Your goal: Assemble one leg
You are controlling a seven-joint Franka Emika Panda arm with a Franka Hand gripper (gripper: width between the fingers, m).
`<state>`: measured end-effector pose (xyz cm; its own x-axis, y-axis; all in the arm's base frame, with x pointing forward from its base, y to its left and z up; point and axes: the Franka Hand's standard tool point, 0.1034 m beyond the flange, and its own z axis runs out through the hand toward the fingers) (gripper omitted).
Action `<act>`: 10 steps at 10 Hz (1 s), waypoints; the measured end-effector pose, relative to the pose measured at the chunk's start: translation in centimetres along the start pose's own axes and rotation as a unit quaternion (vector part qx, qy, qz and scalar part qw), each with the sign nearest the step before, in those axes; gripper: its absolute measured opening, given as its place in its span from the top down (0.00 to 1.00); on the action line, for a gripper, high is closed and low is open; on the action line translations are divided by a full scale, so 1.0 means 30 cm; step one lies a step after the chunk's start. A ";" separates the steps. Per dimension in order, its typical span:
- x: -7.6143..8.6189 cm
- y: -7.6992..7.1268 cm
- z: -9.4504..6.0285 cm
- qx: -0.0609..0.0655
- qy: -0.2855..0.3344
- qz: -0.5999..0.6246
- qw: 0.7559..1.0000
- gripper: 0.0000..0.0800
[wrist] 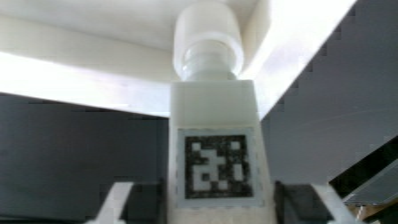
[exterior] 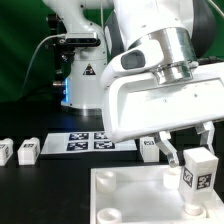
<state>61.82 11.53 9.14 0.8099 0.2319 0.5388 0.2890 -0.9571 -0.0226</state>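
The pincer [exterior: 192, 157] is clamped on the leg [exterior: 197, 172], its fingers [exterior: 167, 152] pressed against the block's two flat sides. The leg is a stubby white plastic block, square-edged and smooth, held upright with a black-and-white marker tag on the face turned to the camera. It hangs at the corner of the tray-like piece [exterior: 130, 190] on the exterior view's right; whether it touches that piece I cannot tell.

In the wrist view the leg [wrist: 217, 120] fills the centre, its blocky body narrowing to a round peg that points at a pale, blurred surface, with the pincer [wrist: 214, 205] flanking it.

The tray-like piece is white, matt, with round sockets. Behind it on the black tabletop [exterior: 55, 190] lie the thin flat marker board [exterior: 90, 142] and three loose legs [exterior: 28, 150]
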 end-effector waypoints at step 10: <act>-0.010 0.011 0.030 -0.004 0.026 0.006 1.000 0.55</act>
<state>62.15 11.30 8.22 0.7849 0.2118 0.5823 0.2761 -0.9609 -0.0226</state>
